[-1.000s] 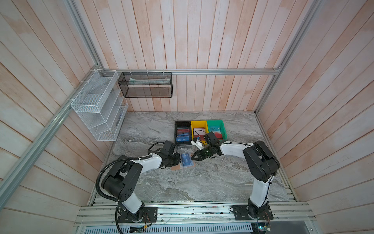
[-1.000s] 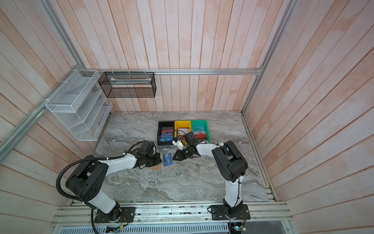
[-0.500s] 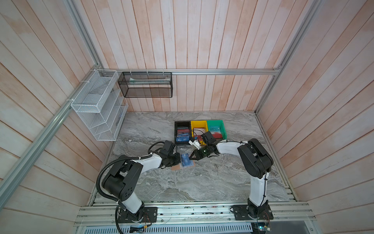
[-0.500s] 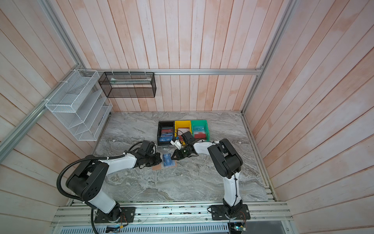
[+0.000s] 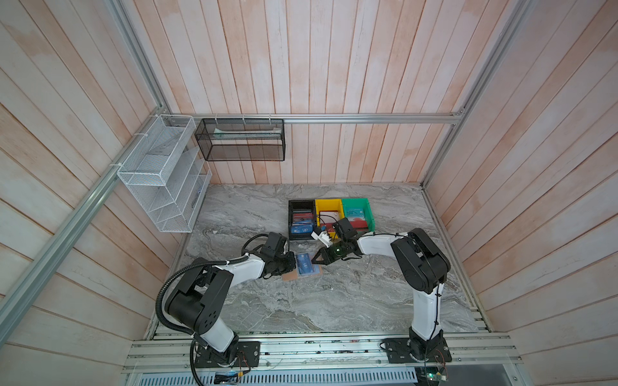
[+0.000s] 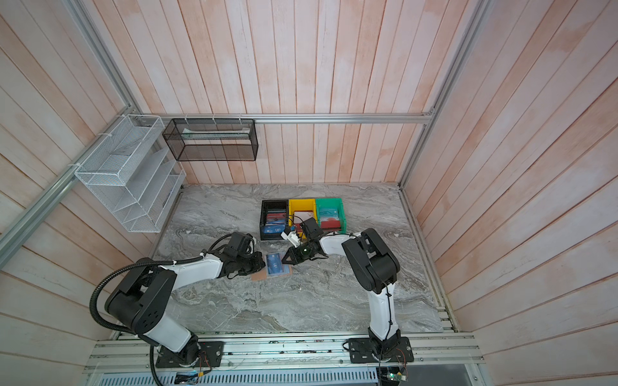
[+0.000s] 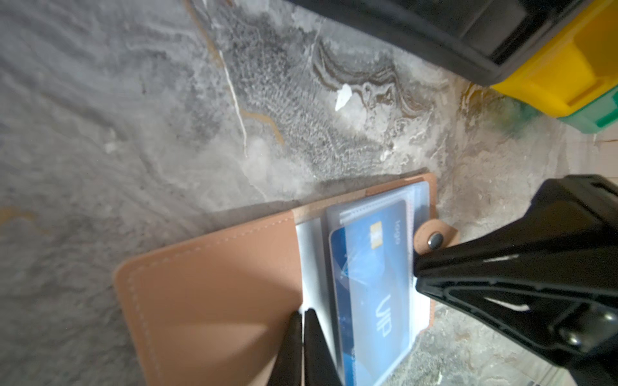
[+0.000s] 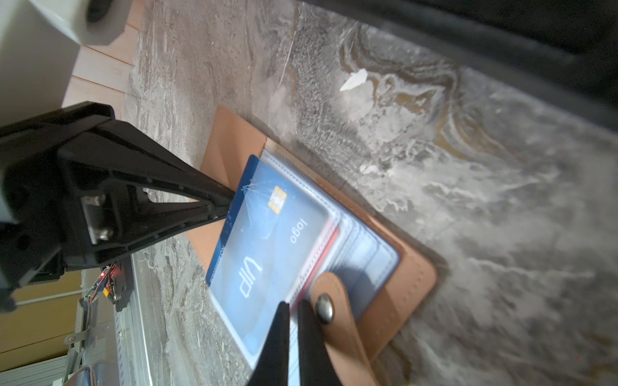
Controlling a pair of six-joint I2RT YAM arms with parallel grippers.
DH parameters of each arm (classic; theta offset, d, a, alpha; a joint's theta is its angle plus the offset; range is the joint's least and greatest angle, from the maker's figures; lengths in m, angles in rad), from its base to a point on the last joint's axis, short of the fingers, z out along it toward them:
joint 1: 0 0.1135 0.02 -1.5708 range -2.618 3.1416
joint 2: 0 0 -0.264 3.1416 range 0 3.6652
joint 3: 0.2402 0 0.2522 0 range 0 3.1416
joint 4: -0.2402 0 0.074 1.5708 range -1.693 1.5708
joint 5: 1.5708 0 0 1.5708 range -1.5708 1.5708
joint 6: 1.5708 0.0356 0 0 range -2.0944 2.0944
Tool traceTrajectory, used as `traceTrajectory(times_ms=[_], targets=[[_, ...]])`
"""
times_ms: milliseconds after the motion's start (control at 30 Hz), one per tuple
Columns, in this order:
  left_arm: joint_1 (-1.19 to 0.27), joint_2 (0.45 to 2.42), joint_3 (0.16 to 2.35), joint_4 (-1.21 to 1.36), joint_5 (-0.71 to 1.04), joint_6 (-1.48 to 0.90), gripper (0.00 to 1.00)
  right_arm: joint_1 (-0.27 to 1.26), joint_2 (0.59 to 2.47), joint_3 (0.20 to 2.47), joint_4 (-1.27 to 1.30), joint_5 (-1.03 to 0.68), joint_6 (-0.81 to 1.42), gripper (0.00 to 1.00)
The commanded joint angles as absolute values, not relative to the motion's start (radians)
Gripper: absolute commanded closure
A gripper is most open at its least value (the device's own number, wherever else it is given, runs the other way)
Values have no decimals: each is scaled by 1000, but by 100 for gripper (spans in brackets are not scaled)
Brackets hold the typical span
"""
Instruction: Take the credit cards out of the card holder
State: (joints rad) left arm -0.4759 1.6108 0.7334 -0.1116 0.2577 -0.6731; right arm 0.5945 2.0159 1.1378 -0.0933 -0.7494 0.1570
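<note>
The blue card (image 7: 368, 284) is sticking partly out of the card holder (image 7: 217, 284); left pincer (image 7: 302, 317) clenching at its edge, right pincer (image 8: 291, 310) pinching sleeves (image 8: 364, 247); others waiting.

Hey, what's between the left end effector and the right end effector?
The open card holder, blue card showing in its clear sleeve, fills that stretch; seen in both top views.

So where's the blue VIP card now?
In both top views the blue card lies on the open card holder mid-table, between the left gripper and right gripper.

Open tan card holder (image 7: 214, 300) sleeves a blue card (image 7: 371, 284).
</note>
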Motion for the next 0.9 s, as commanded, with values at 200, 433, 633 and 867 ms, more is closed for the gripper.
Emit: traceTrajectory(times_ms=[200,433,633,867], targets=[[-457,1594,688,-10,328,-686,81,603,2042,1106,-140,-701,152,88],[-456,1611,683,54,389,-705,80,603,2043,1106,-144,-702,148,88],[-449,1612,667,89,413,-716,81,602,2042,1104,-146,-703,146,88],[-445,1631,655,100,424,-723,82,603,2044,1105,-148,-704,144,88]])
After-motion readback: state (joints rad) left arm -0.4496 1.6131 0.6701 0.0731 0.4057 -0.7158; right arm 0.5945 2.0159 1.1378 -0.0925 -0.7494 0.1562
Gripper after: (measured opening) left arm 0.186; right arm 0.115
